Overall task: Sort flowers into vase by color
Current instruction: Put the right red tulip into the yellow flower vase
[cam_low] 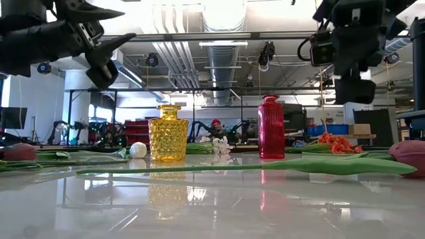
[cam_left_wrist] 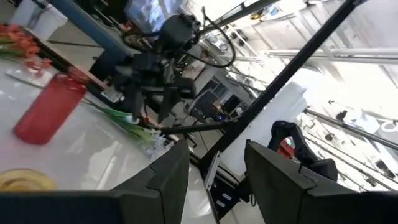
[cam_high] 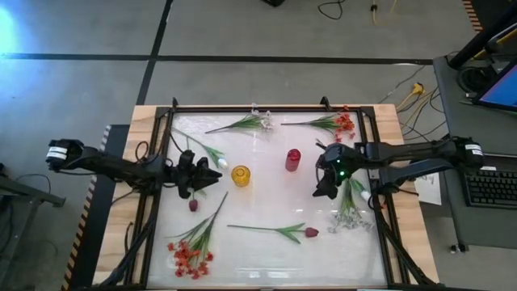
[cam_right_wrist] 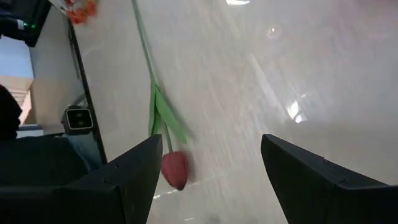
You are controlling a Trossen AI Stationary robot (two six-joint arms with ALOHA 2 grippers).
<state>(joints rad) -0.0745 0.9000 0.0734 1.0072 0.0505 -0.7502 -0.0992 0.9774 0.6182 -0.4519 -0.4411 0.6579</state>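
Right tool, spread and empty, hovers nearest the dark red tulip, whose stem runs crosswise; left tool part-open, empty

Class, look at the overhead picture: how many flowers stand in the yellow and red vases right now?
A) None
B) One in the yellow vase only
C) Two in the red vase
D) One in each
A: the yellow vase and red vase are both empty, with every flower lying on the table.
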